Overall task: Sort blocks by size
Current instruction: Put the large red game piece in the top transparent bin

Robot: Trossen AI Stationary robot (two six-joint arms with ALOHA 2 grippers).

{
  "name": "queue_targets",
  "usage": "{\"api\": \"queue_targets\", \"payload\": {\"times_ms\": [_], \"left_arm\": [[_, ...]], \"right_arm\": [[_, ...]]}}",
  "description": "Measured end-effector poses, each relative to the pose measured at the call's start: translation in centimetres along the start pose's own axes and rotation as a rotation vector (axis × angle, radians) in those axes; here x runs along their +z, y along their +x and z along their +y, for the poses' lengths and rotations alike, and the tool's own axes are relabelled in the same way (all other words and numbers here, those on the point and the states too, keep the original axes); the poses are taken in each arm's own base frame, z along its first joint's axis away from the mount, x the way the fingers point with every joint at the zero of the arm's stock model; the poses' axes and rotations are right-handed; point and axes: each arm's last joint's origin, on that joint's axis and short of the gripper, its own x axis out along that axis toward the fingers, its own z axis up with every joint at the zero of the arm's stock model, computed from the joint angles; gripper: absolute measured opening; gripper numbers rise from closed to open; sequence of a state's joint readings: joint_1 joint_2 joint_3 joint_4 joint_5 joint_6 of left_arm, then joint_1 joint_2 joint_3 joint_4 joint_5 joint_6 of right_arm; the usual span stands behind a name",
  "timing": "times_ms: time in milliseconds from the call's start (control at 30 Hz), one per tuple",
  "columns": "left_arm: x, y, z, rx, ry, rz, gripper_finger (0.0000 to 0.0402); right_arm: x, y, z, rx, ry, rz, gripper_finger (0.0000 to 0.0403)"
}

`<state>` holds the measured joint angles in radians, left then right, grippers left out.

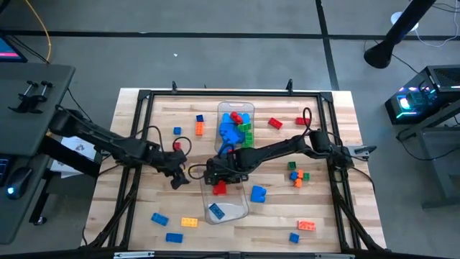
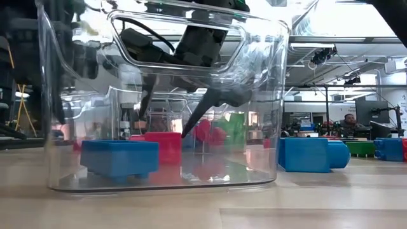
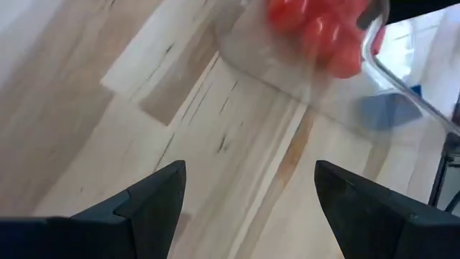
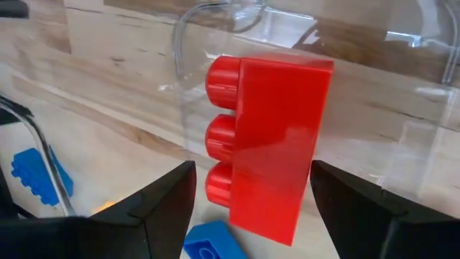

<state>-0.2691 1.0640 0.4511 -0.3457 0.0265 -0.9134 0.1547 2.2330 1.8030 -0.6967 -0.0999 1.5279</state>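
The right gripper (image 1: 218, 175) is hanging over the near clear bin (image 1: 243, 210), fingers spread either side of a large red block (image 4: 269, 144) without pinching it, so a drop-off looks underway. Next it is likely staying there and closing its fingers; the left gripper (image 1: 177, 176), also spread, is moving just beside that bin.

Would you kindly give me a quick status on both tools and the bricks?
Left tool open, empty, beside the near bin. Right tool open over that bin, red brick between its fingers, not clamped. Loose bricks around; nothing blocking.
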Motion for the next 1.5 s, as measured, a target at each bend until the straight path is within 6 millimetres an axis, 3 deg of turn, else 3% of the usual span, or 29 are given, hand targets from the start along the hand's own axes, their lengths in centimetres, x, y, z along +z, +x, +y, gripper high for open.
{"api": "queue_targets", "payload": {"times_ms": [200,600,1100,1500], "left_arm": [[-0.2,0.5,-1.8,-0.061,0.109,-0.123,0.0294],[-0.4,5.0,-2.6,0.008,0.237,-0.187,0.0294],[0.2,5.7,-2.2,0.084,0.227,-0.27,0.0294],[0.2,5.8,-2.1,0.103,0.226,-0.273,0.0294]], "right_arm": [[0.0,0.0,0.0,0.0,-0.046,-0.003,0.0267],[0.2,0.0,0.0,0.005,-0.075,-0.004,0.0267],[0.3,0.2,0.2,0.022,-0.136,-0.04,0.0267],[0.3,-0.4,2.3,0.204,-0.217,-0.033,0.0267]]}}
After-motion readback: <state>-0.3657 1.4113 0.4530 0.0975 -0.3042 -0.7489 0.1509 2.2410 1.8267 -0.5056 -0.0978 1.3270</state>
